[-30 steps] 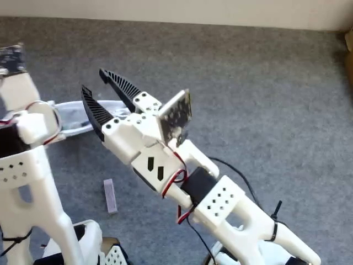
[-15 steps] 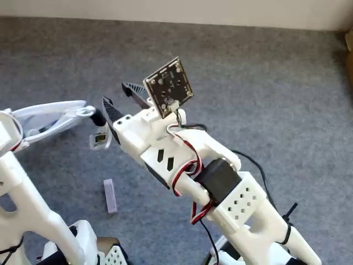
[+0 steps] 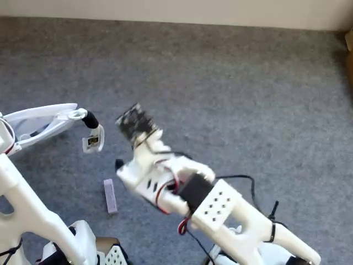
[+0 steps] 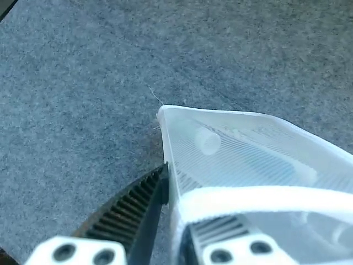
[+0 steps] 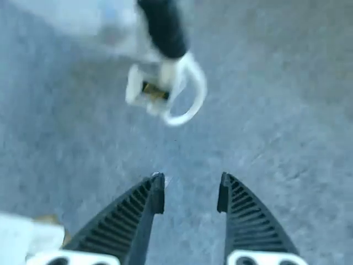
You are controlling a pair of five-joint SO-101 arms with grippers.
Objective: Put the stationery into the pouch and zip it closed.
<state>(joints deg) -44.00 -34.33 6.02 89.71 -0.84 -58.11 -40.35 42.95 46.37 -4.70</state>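
A small lilac block (image 3: pixel 110 195), oblong and flat-sided, lies on the grey, felt-like counter (image 3: pixel 248 83) near the arms' bases, well apart from the pouch (image 3: pixel 47 117). The pouch is translucent white with fine ribbing, and the left gripper (image 4: pixel 174 207) is clenched on one edge of it. A pale rounded shape shows through its wall, perhaps a piece of stationery. At its free end hang a black zip pull (image 5: pixel 164 27), a white ring (image 5: pixel 190 94) and a little tag (image 5: pixel 144 91). The right gripper (image 5: pixel 189 193) hovers near the tag and the block, touching neither. Its serrated black fingers are parted over bare counter, with nothing between them.
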